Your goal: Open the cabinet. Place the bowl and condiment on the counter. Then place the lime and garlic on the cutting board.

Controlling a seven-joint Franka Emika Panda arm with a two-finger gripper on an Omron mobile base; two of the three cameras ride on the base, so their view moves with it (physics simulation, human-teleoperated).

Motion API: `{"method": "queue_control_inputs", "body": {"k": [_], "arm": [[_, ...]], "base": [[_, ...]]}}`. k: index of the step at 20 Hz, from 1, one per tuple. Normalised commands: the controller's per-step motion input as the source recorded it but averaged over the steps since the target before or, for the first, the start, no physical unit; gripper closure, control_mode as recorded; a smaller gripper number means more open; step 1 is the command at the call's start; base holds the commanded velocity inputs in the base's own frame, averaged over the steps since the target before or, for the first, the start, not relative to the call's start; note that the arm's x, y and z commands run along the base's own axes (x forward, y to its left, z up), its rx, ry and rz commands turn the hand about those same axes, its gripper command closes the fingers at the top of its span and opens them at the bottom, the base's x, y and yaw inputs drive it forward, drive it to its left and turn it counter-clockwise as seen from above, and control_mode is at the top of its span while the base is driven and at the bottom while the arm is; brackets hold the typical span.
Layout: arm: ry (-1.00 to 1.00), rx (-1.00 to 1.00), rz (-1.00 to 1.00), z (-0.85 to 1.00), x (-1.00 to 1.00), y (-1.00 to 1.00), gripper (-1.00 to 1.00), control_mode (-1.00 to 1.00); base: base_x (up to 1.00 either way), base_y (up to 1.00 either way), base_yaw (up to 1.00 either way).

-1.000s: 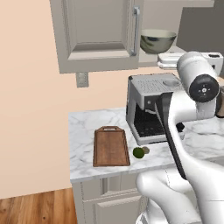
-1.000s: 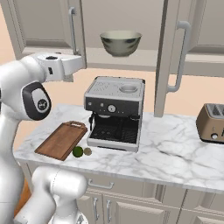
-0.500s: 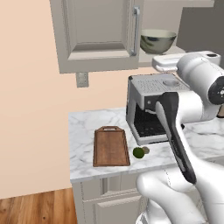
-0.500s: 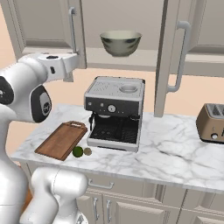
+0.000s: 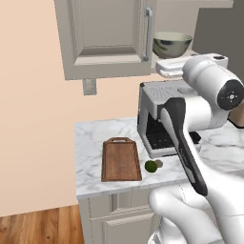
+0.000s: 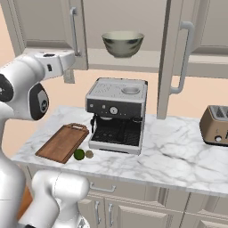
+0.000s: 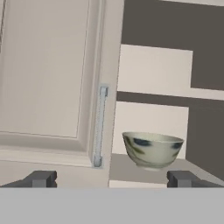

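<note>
In the left base view the cabinet (image 5: 107, 38) at upper centre stands half open with the bowl (image 5: 171, 44) on its shelf at upper right, while the lime (image 5: 151, 166) and garlic (image 5: 159, 163) lie on the marble tabletop (image 5: 90, 138) just right of the cutting board (image 5: 120, 159), so I judge only half the opening done. The right base view shows the bowl at top centre between the shut left door and the open right one, fruit and bulb lower left beside the board; I cannot spot the condiment. In the hand view the claw (image 7: 111, 178), spread wide and empty, faces the bowl at centre right.
</note>
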Motion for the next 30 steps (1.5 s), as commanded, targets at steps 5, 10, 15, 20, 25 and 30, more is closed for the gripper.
{"method": "queue_control_inputs", "body": {"k": [5, 10, 15, 20, 25, 30], "arm": [[0.0, 0.0, 0.01, 0.0, 0.28, 0.02, -1.0, -1.0], [0.0, 0.0, 0.01, 0.0, 0.41, 0.03, -1.0, -1.0], [0.02, 0.0, 0.0, 0.0, 0.51, 0.15, -1.0, -1.0], [0.03, 0.0, 0.0, 0.0, 0.49, 0.14, -1.0, -1.0], [0.05, 0.0, 0.0, 0.0, 0.51, 0.0, -1.0, -1.0], [0.05, 0.0, 0.0, 0.0, 0.42, 0.0, -1.0, -1.0]], "base": [[0.0, 0.0, 0.0], [0.0, 0.0, 0.0], [0.0, 0.0, 0.0], [0.0, 0.0, 0.0], [0.0, 0.0, 0.0], [0.0, 0.0, 0.0]]}}
